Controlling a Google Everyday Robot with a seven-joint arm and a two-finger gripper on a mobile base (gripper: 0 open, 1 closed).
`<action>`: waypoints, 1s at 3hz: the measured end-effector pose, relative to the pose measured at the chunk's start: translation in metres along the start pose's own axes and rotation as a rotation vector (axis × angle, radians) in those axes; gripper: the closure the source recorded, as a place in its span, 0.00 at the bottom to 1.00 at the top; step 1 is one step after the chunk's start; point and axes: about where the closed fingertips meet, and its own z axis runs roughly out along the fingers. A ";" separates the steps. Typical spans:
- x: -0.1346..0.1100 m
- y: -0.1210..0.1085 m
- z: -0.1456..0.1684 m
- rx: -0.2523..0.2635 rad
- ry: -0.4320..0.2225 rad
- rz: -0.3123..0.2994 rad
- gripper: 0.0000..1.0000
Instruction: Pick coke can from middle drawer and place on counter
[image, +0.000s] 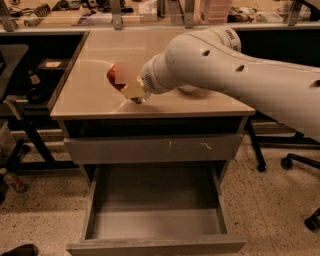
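Note:
The red coke can (115, 76) is held in my gripper (126, 84) over the tan counter (90, 97), left of its middle and close to the surface. The pale fingers are closed around the can's right side. My big white arm (235, 75) reaches in from the right across the counter. The middle drawer (155, 210) is pulled open below, and its grey inside is empty.
A shut grey drawer front with pale scuff marks (155, 148) sits just under the counter. A black cart (30, 95) stands to the left and chair wheels (295, 162) to the right. A small bottle (12, 182) lies on the floor at left.

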 end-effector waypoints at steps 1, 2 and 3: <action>-0.005 0.005 0.028 -0.046 0.029 -0.029 1.00; -0.010 0.014 0.054 -0.090 0.048 -0.060 1.00; -0.021 0.023 0.075 -0.124 0.052 -0.091 1.00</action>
